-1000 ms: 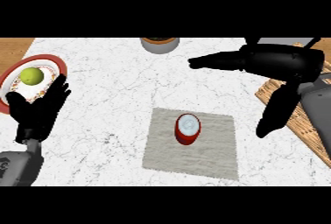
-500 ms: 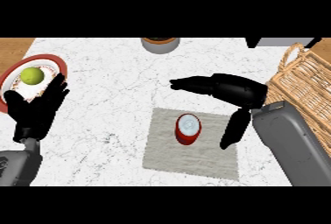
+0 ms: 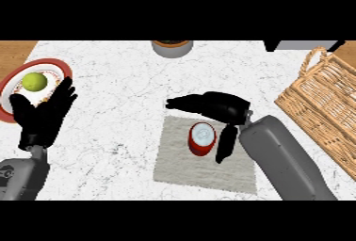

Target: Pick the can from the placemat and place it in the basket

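Note:
A red can (image 3: 201, 139) with a pale top stands upright on the grey placemat (image 3: 181, 164) in the middle of the counter. My right hand (image 3: 221, 107) hovers just behind and to the right of the can, open, its fingers stretched leftward over the mat's far edge and its thumb hanging down beside the can's right side. The wicker basket (image 3: 327, 106) sits at the right edge of the counter. My left hand (image 3: 46, 115) rests open, fingers up, at the left.
A red-rimmed plate (image 3: 17, 84) with a green fruit (image 3: 35, 82) lies at the far left, partly behind my left hand. A grey cup (image 3: 172, 47) stands at the back edge. A dark object (image 3: 299, 45) shows behind the basket.
My right hand has swung from the back right down and leftward to the can, uncovering the basket. The can and left hand stayed put.

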